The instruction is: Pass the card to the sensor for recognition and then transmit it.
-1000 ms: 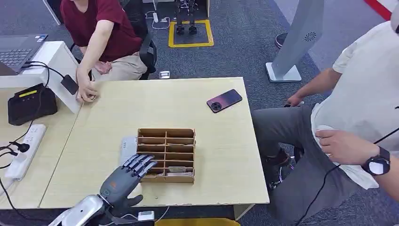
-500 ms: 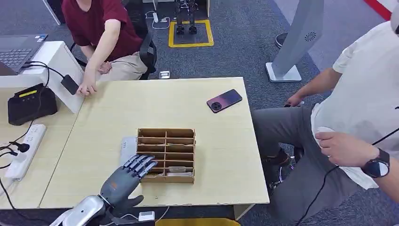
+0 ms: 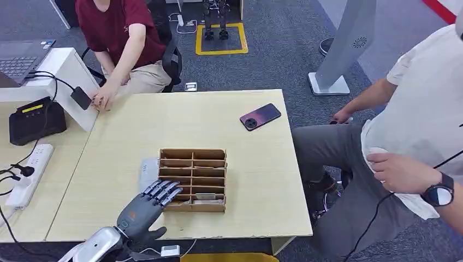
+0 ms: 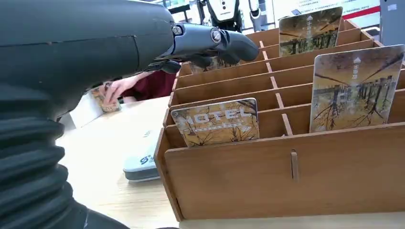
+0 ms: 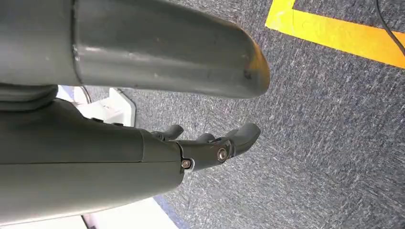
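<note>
Head view: left hand (image 3: 146,208) released, fingers (image 3: 164,189) spread over the wooden card rack (image 3: 193,179) on the bench (image 3: 256,164), grasping nothing. Right hand (image 5: 143,143) released above carpet.

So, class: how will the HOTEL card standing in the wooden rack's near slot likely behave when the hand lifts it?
The HOTEL card looks thin and flat, so probably stiff and light. Its glossy face may slip between fingers. Standing upright in the wooden rack, it should slide straight out.

A pale wooden table (image 3: 256,164) fills mid-frame, bearing a brown slotted wooden card rack (image 3: 193,180), a dark smartphone (image 3: 260,116) upper right, and a grey-white flat device (image 3: 148,172) left of the rack.
</note>
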Tool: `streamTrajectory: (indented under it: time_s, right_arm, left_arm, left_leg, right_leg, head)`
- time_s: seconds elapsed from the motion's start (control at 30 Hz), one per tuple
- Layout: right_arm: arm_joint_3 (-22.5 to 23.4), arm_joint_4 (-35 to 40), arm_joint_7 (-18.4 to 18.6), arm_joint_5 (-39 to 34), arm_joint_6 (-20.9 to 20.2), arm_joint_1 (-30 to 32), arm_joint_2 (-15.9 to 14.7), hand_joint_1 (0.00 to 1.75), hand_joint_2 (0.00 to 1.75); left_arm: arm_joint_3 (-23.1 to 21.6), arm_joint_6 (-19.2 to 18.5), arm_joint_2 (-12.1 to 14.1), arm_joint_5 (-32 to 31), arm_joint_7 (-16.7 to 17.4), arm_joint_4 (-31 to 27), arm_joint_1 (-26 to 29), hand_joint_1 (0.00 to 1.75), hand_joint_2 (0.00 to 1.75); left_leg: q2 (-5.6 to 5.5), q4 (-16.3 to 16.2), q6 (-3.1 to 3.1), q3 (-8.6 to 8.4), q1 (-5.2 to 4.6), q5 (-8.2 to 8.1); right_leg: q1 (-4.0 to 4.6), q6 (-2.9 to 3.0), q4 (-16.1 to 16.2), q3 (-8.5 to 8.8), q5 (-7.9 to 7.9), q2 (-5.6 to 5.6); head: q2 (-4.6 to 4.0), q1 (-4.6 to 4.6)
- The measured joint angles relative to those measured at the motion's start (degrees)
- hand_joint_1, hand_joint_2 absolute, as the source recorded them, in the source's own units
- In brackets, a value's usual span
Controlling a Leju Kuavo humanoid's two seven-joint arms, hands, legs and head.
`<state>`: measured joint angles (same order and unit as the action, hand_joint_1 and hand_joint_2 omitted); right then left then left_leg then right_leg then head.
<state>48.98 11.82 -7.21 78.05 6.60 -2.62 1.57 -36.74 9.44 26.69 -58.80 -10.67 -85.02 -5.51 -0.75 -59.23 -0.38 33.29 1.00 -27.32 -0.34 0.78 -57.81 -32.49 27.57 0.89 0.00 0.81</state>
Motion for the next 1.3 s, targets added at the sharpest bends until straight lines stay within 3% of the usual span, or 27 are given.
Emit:
streamTrajectory:
  time_s: [1.17, 1.2, 1.3]
  right_arm:
    - [0.0, 0.0, 0.0, 0.0, 0.0, 0.0, 0.0, 0.00, 0.00]
    - [0.0, 0.0, 0.0, 0.0, 0.0, 0.0, 0.0, 0.00, 0.00]
    - [0.0, 0.0, 0.0, 0.0, 0.0, 0.0, 0.0, 0.00, 0.00]
  left_arm:
    - [0.0, 0.0, 0.0, 0.0, 0.0, 0.0, 0.0, 0.00, 1.75]
    - [0.0, 0.0, 0.0, 0.0, 0.0, 0.0, 0.0, 1.75, 1.75]
    - [0.0, -0.1, 0.0, 0.2, 0.0, 0.0, 0.0, 1.75, 1.75]
  left_leg:
    - [0.00, 0.0, 0.00, 0.00, 0.00, 0.00]
    - [0.00, 0.0, 0.00, 0.00, 0.00, 0.00]
    - [0.00, 0.0, 0.00, 0.01, 0.00, 0.00]
  right_leg:
    - [0.00, 0.00, 0.0, 0.00, 0.00, 0.00]
    - [0.00, 0.00, 0.0, 0.00, 0.00, 0.00]
    - [0.00, 0.00, 0.0, 0.00, 0.00, 0.00]
  head:
    - [0.00, 0.00]
    - [0.00, 0.00]
    - [0.00, 0.00]
